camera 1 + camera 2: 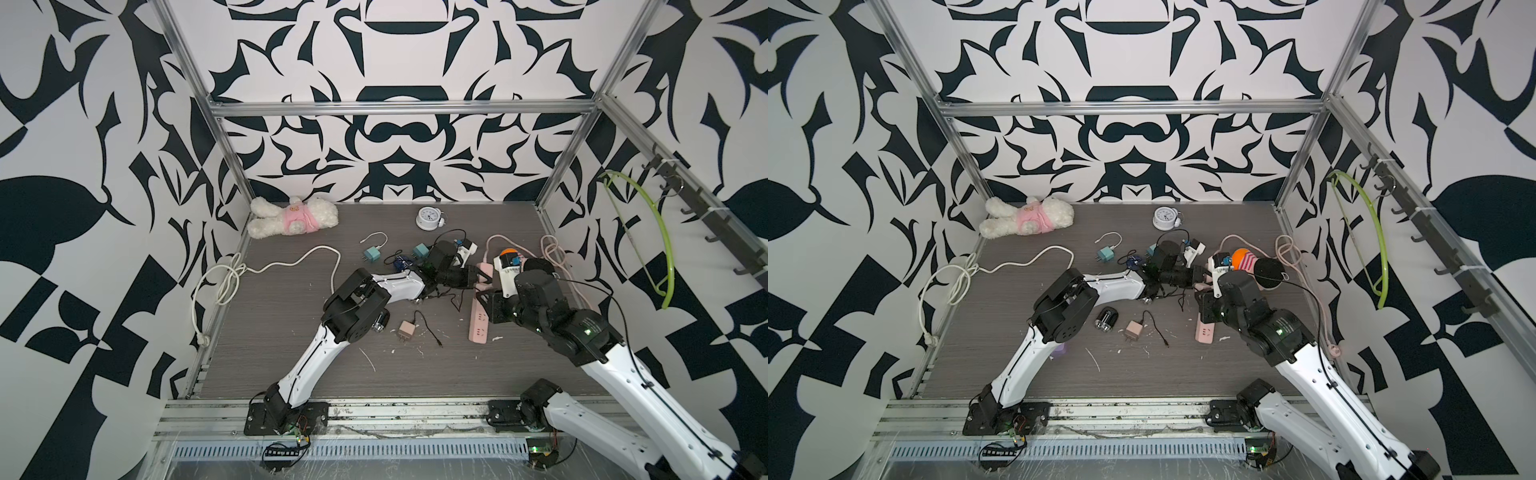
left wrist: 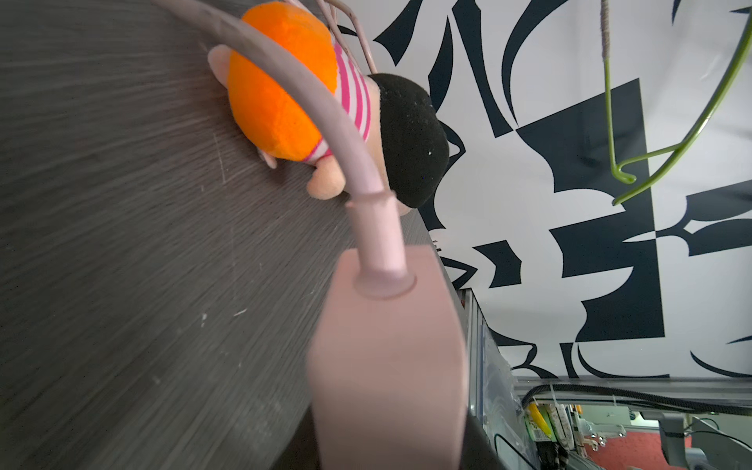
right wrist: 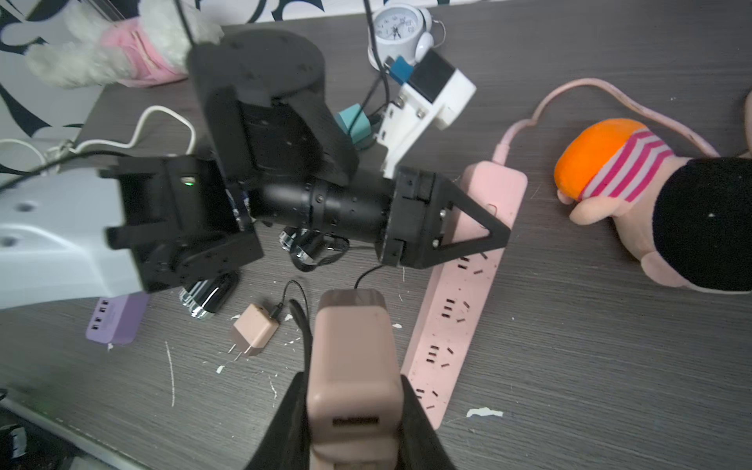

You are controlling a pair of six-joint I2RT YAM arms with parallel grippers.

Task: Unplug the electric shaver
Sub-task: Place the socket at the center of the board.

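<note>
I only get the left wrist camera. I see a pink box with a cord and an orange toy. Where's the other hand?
Observer: The right hand is shut on a pink charger.
Operator: Is that charger plugged in?
Observer: It looks unplugged. The sockets showing on the pink power strip are all empty.
Operator: Where's the shaver?
Observer: A black and silver shaver lies on the table, right by the left arm.
</note>
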